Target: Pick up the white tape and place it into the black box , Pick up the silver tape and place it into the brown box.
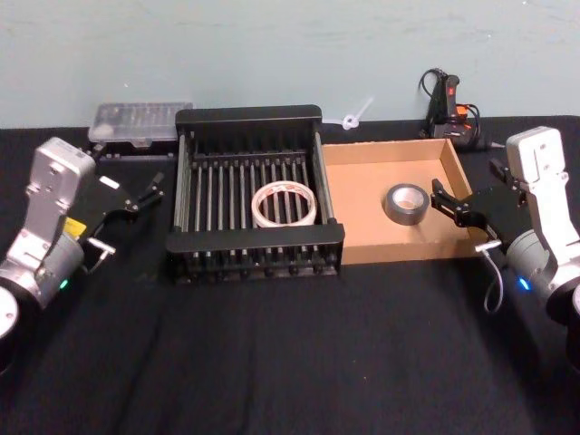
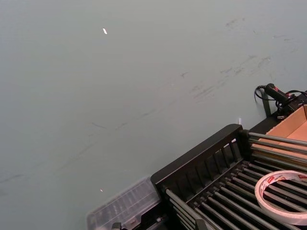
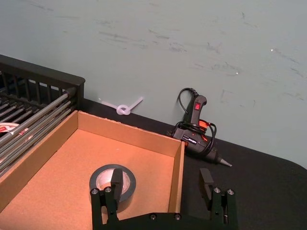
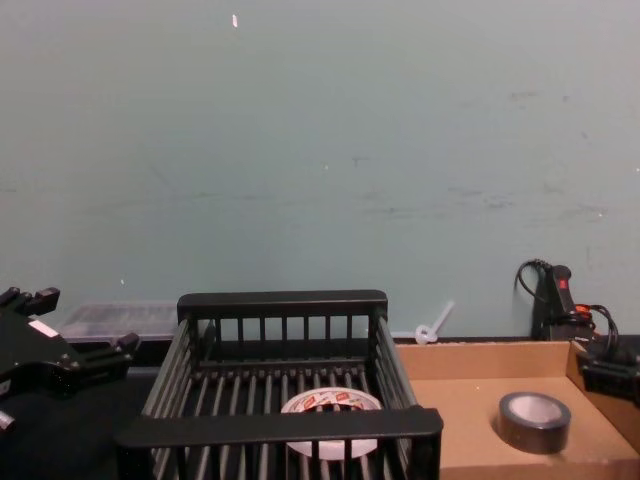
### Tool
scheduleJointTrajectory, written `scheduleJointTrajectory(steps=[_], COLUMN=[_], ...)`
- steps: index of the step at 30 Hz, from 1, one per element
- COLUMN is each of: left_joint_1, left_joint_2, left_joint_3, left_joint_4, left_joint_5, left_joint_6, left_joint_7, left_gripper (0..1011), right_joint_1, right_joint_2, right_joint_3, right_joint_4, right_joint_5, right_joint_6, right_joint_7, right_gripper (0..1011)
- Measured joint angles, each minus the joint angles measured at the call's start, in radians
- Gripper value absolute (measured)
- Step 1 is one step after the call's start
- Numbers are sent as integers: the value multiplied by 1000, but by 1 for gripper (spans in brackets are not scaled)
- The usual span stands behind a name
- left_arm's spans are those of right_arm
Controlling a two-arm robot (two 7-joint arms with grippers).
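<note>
White tape (image 1: 284,203) lies flat in black box (image 1: 256,122); silver tape (image 1: 405,203) flat in brown box (image 1: 450,165). Both look light, rigid; pinch across the ring wall. Left gripper (image 1: 145,193) and right gripper (image 1: 450,205) fingers apart, holding nothing.

White tape (image 1: 285,204) lies in the crate (image 1: 256,119), grey tape (image 1: 405,203) in the cardboard box (image 1: 362,245) just right of it. Behind sit a plastic case (image 1: 142,122) left, glue gun (image 1: 449,107) right.
</note>
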Motion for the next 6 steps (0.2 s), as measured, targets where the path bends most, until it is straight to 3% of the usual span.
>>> scheduleJointTrajectory(steps=[6], left_joint_1=[0], left_joint_2=[0], left_joint_3=[0], left_joint_4=[0], left_joint_5=[0], left_joint_6=[0], left_joint_7=[0], left_gripper=[1002], right_joint_1=[0], right_joint_2=[0], right_joint_3=[0], right_joint_4=[0], right_joint_5=[0], right_joint_6=[0], right_joint_7=[0], right_gripper=[1002])
